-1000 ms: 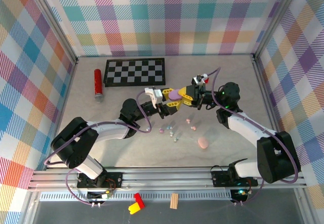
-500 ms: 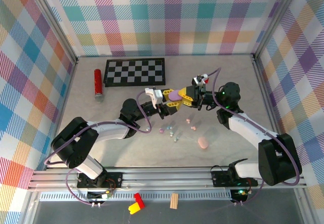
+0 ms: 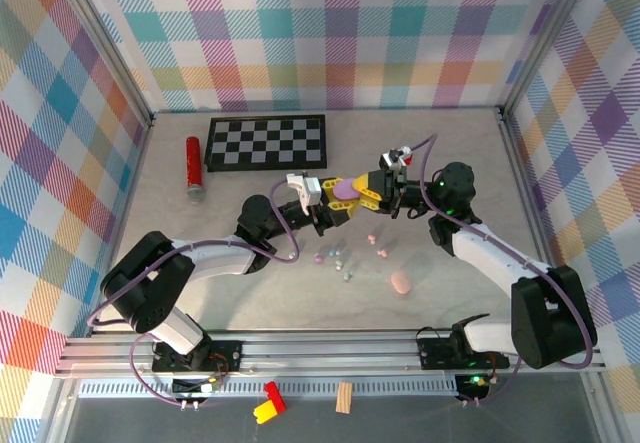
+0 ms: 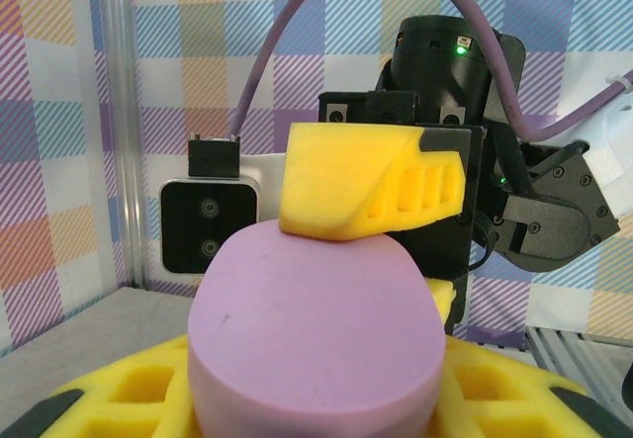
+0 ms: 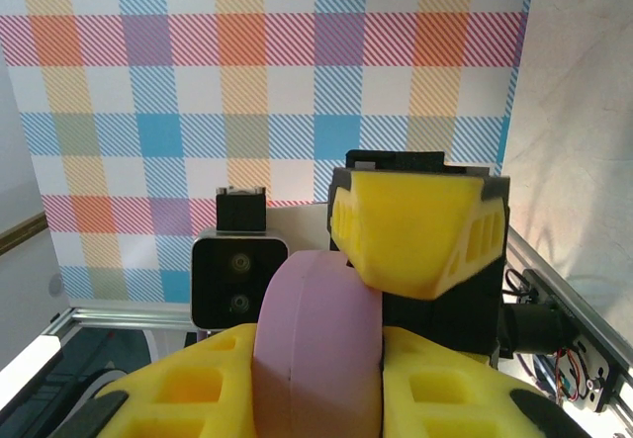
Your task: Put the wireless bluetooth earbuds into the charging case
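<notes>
Up above the middle of the table (image 3: 460,143), the two arms meet nose to nose. Between them is a purple case (image 3: 345,190), round like a pebble, held off the table. The left gripper (image 3: 331,203) has its yellow fingers pressed on the case from one side, and the right gripper (image 3: 363,191) pinches it from the other side. Up close from the left wrist, the purple case (image 4: 316,339) sits snug between the left arm's own yellow pads, with one of the right arm's fingers (image 4: 371,186) lying on top of it.

Compared with a second ago, almost nothing has moved. The case hangs at the same spot, and the right jaws squeeze it just as before. The one change is that the left jaws have come in tighter on the case.

The earbuds (image 3: 340,260) lie loose on the table below the grippers, tiny pastel bits near each other, in the same places as before. A pink case (image 3: 401,283) rests near them, closer to the front, and it has not moved either.
</notes>
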